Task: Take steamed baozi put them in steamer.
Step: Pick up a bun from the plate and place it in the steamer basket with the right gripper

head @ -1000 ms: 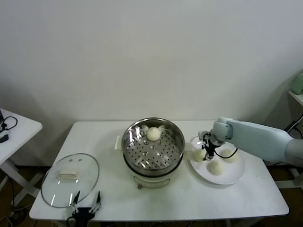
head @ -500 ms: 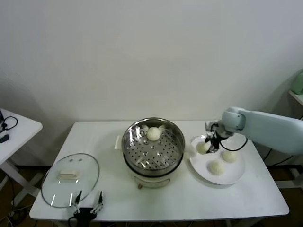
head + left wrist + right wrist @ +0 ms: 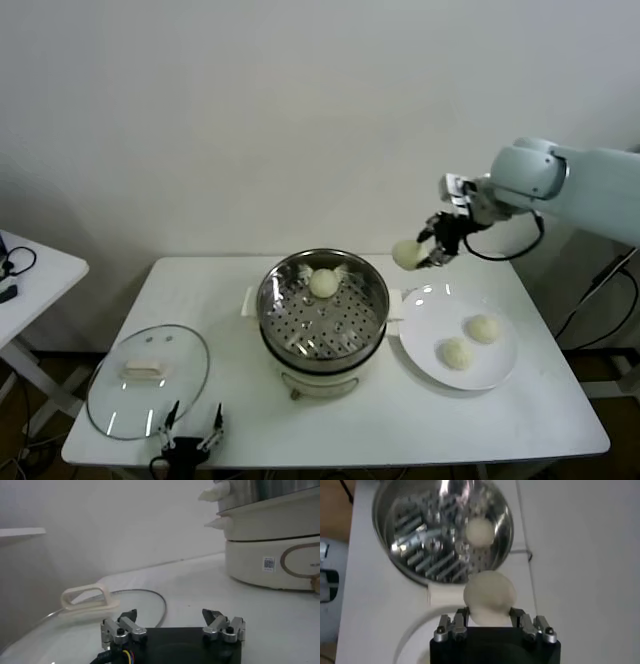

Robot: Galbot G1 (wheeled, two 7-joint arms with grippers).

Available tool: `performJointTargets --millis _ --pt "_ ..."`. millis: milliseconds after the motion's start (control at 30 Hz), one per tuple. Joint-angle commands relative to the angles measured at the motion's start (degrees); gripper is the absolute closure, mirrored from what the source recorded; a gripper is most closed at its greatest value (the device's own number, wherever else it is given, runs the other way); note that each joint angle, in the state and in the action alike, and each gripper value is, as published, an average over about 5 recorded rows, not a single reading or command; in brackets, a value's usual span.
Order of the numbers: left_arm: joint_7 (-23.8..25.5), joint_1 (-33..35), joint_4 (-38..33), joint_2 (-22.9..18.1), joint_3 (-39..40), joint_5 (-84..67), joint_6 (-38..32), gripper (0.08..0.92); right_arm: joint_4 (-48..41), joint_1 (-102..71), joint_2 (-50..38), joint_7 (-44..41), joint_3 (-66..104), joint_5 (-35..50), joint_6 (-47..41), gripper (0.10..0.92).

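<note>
The steel steamer stands mid-table on its white cooker base and holds one baozi at its far side. My right gripper is shut on a second baozi and holds it high in the air, just right of the steamer's rim. In the right wrist view the held baozi sits between the fingers, with the steamer below. Two more baozi lie on the white plate to the right. My left gripper is open and empty at the table's front edge.
The round glass lid lies flat at the front left, just behind my left gripper; it also shows in the left wrist view. A small white side table stands at the far left.
My right gripper has lifted one baozi off the plate and carried it up and slightly left toward the steamer. The plate now holds two. The left arm stays put.
</note>
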Motion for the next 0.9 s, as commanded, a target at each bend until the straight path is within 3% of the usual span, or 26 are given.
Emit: performJointTargets --millis 33,400,700,900 --pt "0.0 -0.2 0.3 0.3 -0.3 0.1 -0.1 0.177 3.4 -0.7 10.4 3.6 6.6 8.9 -4.8 0.457" --pt "0.1 -0.2 0.8 0.7 -1.0 -0.2 -0.1 0.177 -10.0 -22.6 24.1 5.7 11.0 -1.0 -5.3 0.457" --pt "0.2 -0.7 2.2 0.6 -1.0 -0.1 -0.3 0.177 -22.6 -30.8 33.5 4.9 13.2 -7.6 -3.9 0.457" --pt "0.4 -0.7 2.2 0.7 -1.2 -0.2 -0.3 0.177 -23.4 -30.5 34.8 3.7 12.6 -9.2 -3.2 0.457"
